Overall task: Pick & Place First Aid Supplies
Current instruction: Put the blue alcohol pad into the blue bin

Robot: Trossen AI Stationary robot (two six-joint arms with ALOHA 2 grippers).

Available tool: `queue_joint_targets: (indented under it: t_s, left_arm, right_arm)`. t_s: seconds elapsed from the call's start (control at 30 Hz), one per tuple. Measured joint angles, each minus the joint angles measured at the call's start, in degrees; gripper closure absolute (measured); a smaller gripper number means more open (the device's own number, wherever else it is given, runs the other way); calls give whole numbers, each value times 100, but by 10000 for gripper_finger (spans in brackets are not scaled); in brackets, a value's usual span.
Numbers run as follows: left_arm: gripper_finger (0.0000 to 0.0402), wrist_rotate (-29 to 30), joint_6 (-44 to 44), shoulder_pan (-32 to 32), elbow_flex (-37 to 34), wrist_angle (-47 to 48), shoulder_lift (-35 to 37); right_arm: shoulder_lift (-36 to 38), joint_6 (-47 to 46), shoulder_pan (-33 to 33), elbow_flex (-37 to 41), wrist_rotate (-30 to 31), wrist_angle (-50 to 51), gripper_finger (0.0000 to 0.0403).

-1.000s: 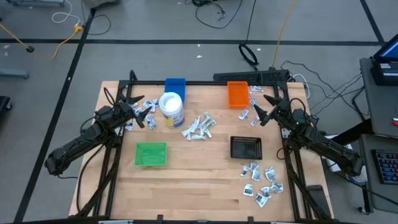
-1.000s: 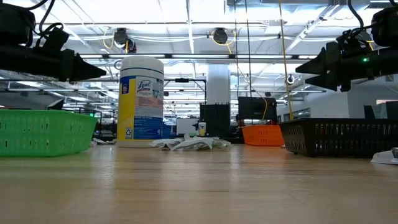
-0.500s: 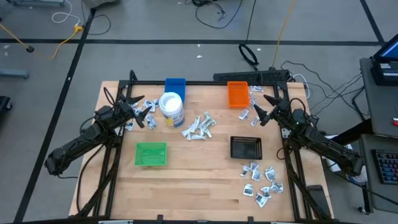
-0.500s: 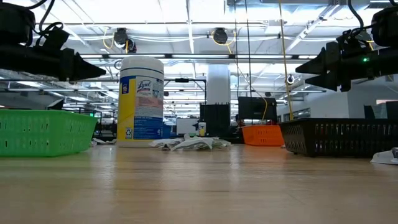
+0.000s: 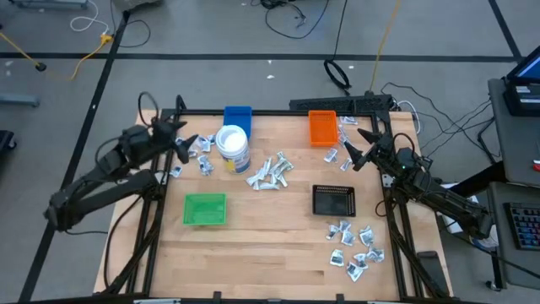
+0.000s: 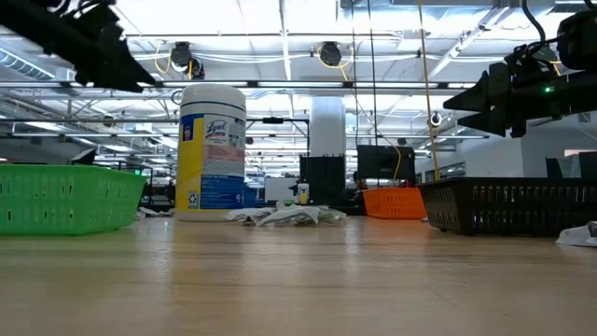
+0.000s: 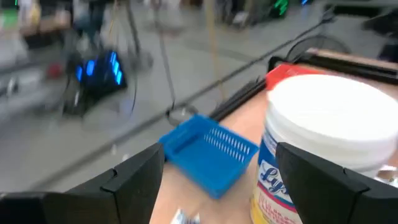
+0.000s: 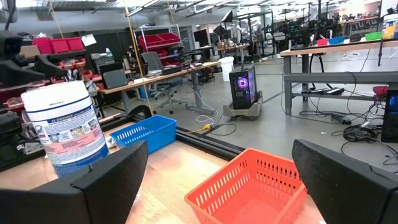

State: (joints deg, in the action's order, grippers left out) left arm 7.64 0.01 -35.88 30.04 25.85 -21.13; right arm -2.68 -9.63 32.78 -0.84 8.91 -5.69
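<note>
The first aid supplies are small white and silvery packets lying on the wooden table in loose piles: one at the centre (image 5: pixel 270 171), one at the far left (image 5: pixel 198 152), one by the orange tray (image 5: pixel 344 127) and one at the near right (image 5: pixel 354 249). My left gripper (image 5: pixel 184 142) hangs open in the air above the far-left pile, beside the white tub (image 5: pixel 233 146), fingers slanting down (image 6: pixel 103 56). My right gripper (image 5: pixel 353 148) is open too, held level over the table's far right (image 6: pixel 466 103), near the orange tray (image 5: pixel 321 127). Neither has anything between its fingers.
A blue tray (image 5: pixel 238 116) stands at the far edge, a green tray (image 5: pixel 205 209) at the near left, a black tray (image 5: pixel 334 200) right of centre. The tub with the blue label (image 6: pixel 212 154) stands upright between the left gripper and the centre pile. Bare wood lies along the near edge.
My left gripper has risen well above the table over the far-left pile and tipped so that its fingers slant downward; it stays open and holds nothing.
</note>
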Motion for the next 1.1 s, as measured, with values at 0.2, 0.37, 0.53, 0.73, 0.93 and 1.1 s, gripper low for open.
queue_joint_targets:
  t_s: [0.2,0.37,0.53,0.73,0.93,1.1]
  left_arm:
    - [95,356,-650,0,1687,1812,-1476]
    - [110,363,-1518,-2,2849,3282,-2538]
    - [127,364,-2640,-3,3566,4611,-3350]
    - [144,28,-3381,-4,3703,5349,-3931]
    - [148,-430,-3360,-4,3703,5881,-4300]
    - [149,-578,-3392,-12,3703,6262,-4542]
  right_arm:
    - [-2,0,0,0,2,0,9]
    - [0,0,0,2,-1,0,9]
    - [0,0,0,1,2,0,9]
    - [0,0,0,0,1,0,9]
    - [-2,0,2,0,2,0,9]
    - [0,0,1,1,1,0,9]
